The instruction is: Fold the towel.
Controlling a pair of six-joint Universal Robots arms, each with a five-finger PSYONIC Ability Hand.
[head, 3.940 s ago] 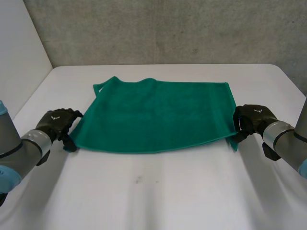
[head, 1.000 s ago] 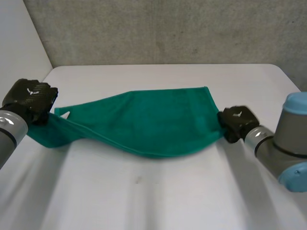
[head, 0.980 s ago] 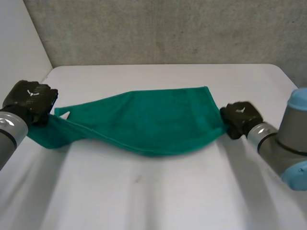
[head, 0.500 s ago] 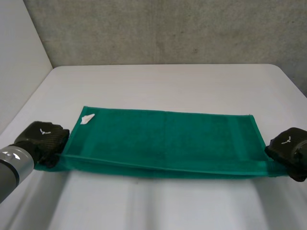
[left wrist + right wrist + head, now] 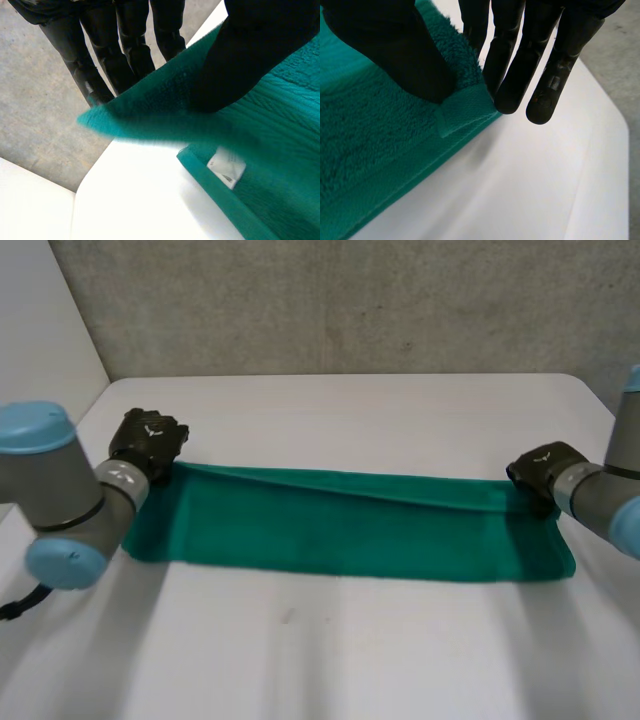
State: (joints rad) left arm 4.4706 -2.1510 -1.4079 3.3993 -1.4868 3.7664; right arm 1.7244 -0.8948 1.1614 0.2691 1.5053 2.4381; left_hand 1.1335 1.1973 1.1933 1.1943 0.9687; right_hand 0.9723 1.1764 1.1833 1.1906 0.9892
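Green towel [image 5: 340, 525], long axis L-R.

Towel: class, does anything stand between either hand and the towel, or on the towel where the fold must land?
Nothing visible does. The left hand pinches the towel at its near left corner, the right hand pinches it at its near right corner, and nothing lies on the towel's green surface.

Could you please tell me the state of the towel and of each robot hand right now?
towel: being folded in half lengthwise on the table.
left robot hand: pinching the towel's left near corner.
right robot hand: pinching the towel's right near corner.
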